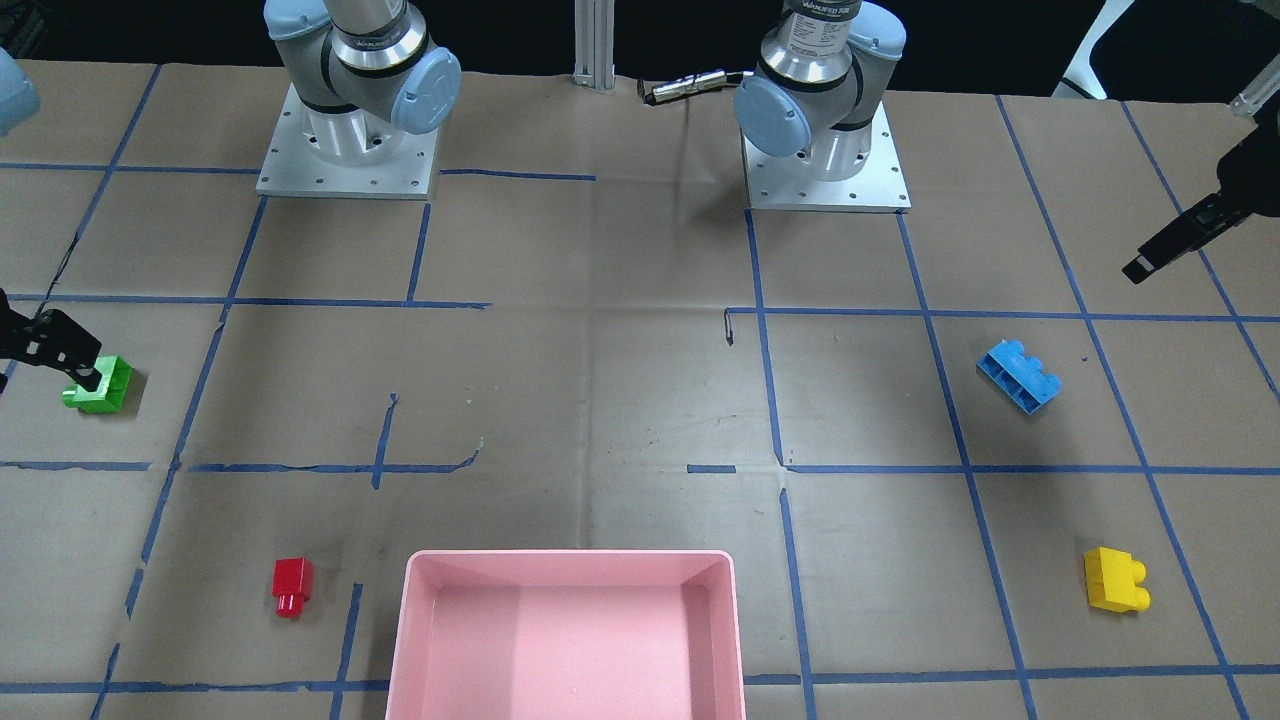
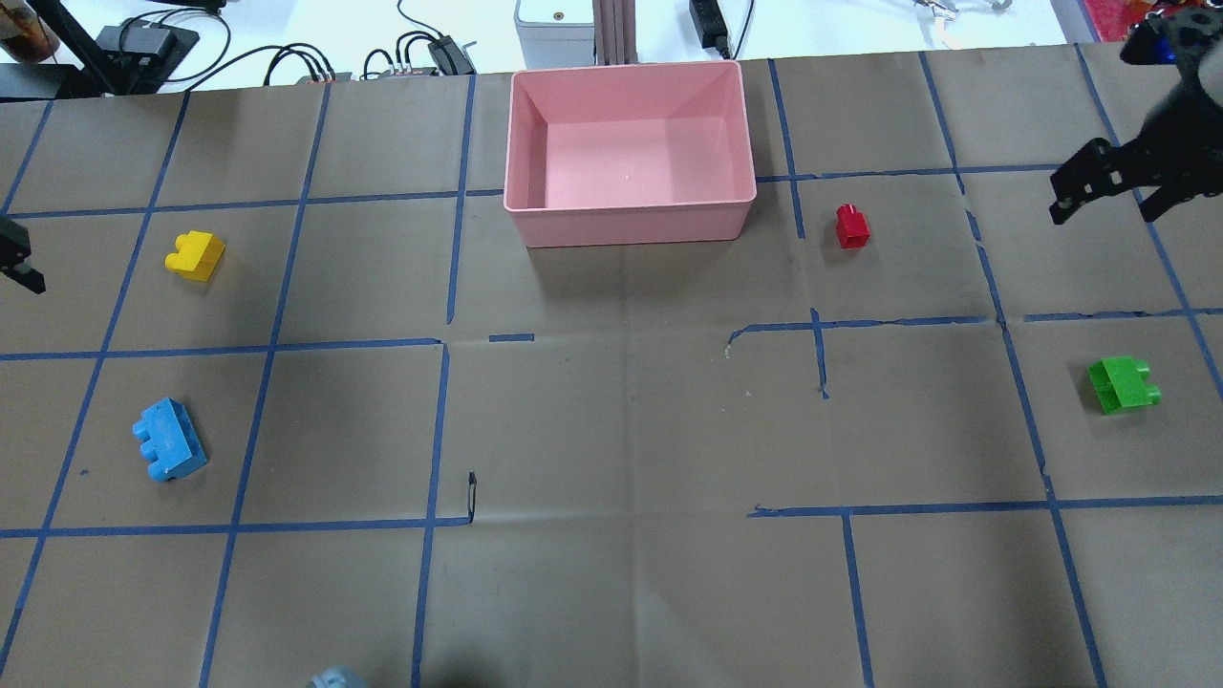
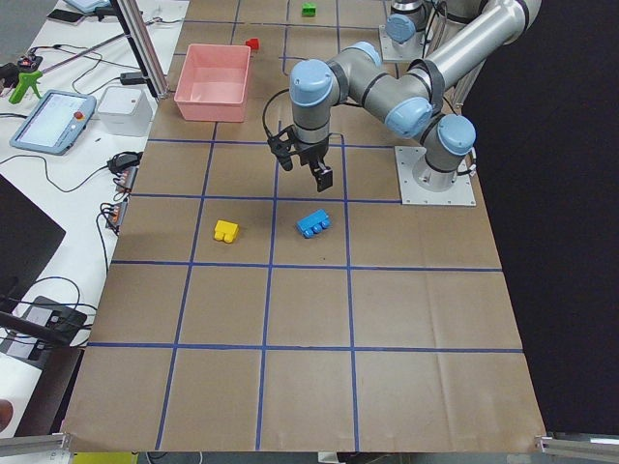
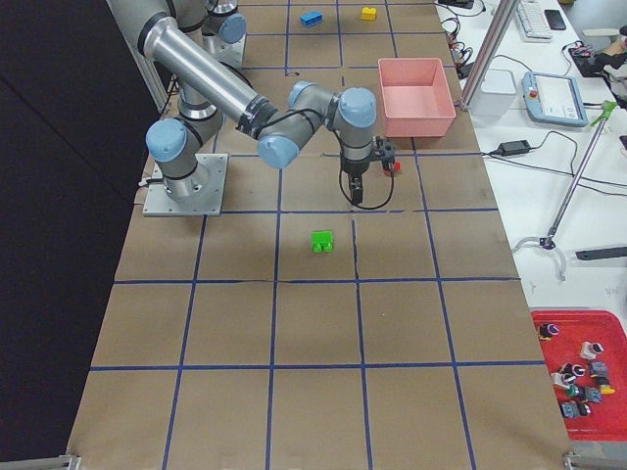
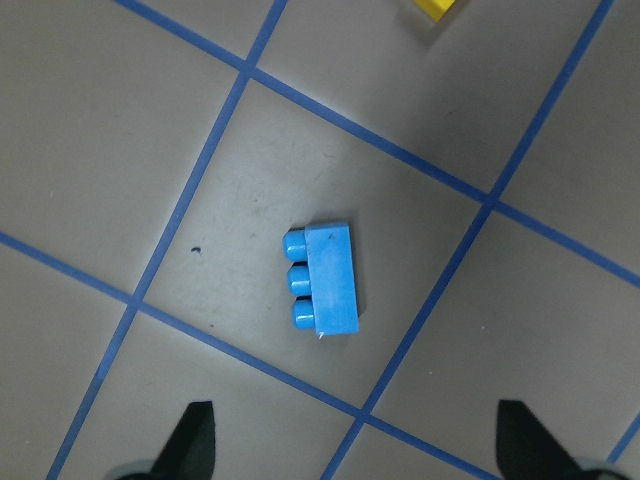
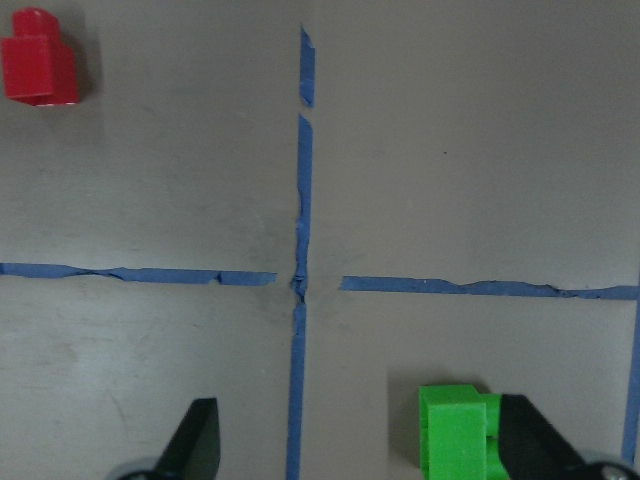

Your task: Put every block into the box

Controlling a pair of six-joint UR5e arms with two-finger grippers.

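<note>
Find right gripper (image 6: 360, 440) spread wide by green block (image 6: 455, 430): overlapping in front view, seemingly clear of it from overhead. Find left gripper (image 5: 357, 440) spread above blue block (image 5: 330, 280)

A wide table (image 2: 611, 592) fills the scene, covered in brown paper and marked into large squares by blue tape lines (image 2: 444, 420), torn and patched in places. An aluminium post (image 1: 597, 40) stands at one long edge. Along the other long side runs a white bench (image 3: 82, 184) carrying a touchscreen pendant (image 3: 53, 121), a small white box (image 3: 124, 109) and loose black cables (image 2: 287, 62). A red parts tray (image 4: 588, 321) lies on it. Past the post side, everything is black. The light is even, the shadows soft.
</note>
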